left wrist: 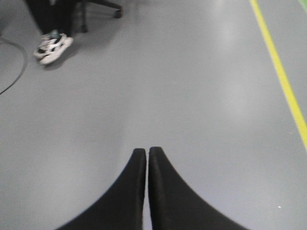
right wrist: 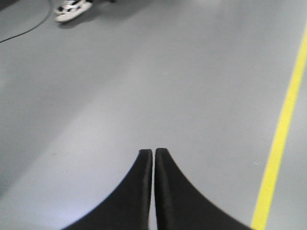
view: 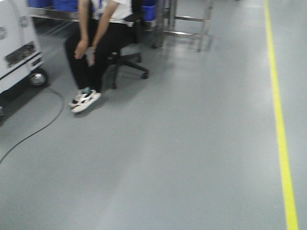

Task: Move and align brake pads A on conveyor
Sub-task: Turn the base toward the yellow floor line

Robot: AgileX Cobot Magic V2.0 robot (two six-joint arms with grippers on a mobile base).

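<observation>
Zero brake pads A in any view, and the conveyor isn't in frame either. So bearing from the grippers, pad long axis and nearer arm: cannot tell. On the left gripper [left wrist: 146,152] the fingers are pressed together on nothing; right gripper [right wrist: 153,153] same. Both point at grey floor [view: 192,153], yellow line [view: 280,129] to the right, seated person [view: 96,43] front-left. My guess: find the belt first.

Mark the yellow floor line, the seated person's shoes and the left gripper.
yellow floor line [view: 280,129], front view, middle of the stripe.
shoes [view: 85,100], front view, white upper.
left gripper [left wrist: 147,151], left wrist view, between shut fingertips.
</observation>
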